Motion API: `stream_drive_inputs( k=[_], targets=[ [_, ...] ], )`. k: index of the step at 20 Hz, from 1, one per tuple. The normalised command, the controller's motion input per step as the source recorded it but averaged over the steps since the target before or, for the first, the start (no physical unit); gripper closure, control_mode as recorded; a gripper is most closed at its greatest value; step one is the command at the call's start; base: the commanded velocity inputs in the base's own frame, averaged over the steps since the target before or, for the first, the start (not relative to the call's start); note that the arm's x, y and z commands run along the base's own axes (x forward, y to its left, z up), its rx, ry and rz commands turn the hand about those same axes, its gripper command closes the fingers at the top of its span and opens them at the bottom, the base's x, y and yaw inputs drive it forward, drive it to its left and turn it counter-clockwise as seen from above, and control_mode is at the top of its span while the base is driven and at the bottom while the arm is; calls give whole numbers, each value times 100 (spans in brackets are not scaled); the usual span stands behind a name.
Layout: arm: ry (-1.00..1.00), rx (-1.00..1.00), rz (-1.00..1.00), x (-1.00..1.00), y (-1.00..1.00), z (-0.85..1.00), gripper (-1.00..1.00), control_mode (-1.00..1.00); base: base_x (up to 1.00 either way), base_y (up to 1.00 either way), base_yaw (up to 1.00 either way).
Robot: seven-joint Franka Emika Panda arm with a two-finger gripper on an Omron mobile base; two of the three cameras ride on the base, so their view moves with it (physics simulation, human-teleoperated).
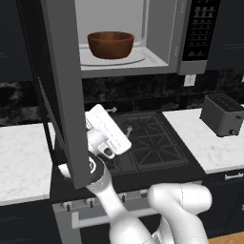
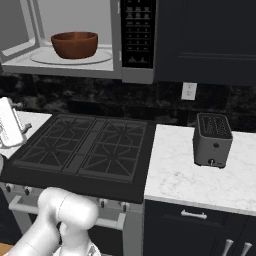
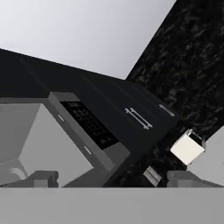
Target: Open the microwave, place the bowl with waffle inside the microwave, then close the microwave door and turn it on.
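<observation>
Reddish-brown and glossy, the bowl [image 1: 110, 44] sits inside the microwave [image 1: 157, 33], resting on the round turntable [image 1: 136, 58] near the middle of the light grey cavity, so the placing step looks done; the waffle cannot be made out over the bowl's rim from these angles. The microwave door [image 1: 62, 90] stands swung far out to the left, its grey edge facing the left base camera and cutting down in front of the stove [image 2: 85, 150], which is why the cavity is fully exposed. The claw [image 1: 116, 125] hangs low over the stove, just beside the door's lower edge, holding nothing, its jaws spread wide; in the hand view the fingertips [image 3: 41, 179] stand well apart and the camera looks up at the microwave's open cavity and the black button panel [image 3: 87, 123]. That low, tilted pose suggests the arm is clear of the cavity and placed to get behind or beside the door and push it shut, which seems the next step, with the buttons to follow. A likely risk is the wrist catching the door's bottom edge. On the marble counter [image 2: 200, 180] to the right stands a dark grey toaster [image 2: 212, 139], apart from the work.
</observation>
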Motion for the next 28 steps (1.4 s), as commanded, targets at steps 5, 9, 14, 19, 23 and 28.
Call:
stream_drive_inputs(
  k=[5, 9, 14, 19, 23, 28],
  targets=[
    [0, -19, -19, -1, 100, -29, 100, -100, 0, 0, 0],
    [-2, -12, -16, -9, 83, -12, 100, -100, 0, 0, 0],
    [-12, -11, -5, -31, 73, 1, 100, -100, 0, 0, 0],
    [-12, -8, -2, -33, 69, 3, 100, -100, 0, 0, 0],
    [-10, -5, -1, -29, 68, 19, 100, -100, 0, 0, 0],
    [-7, -8, 0, -22, 70, 22, 100, -100, 0, 0, 0]
  ],
)
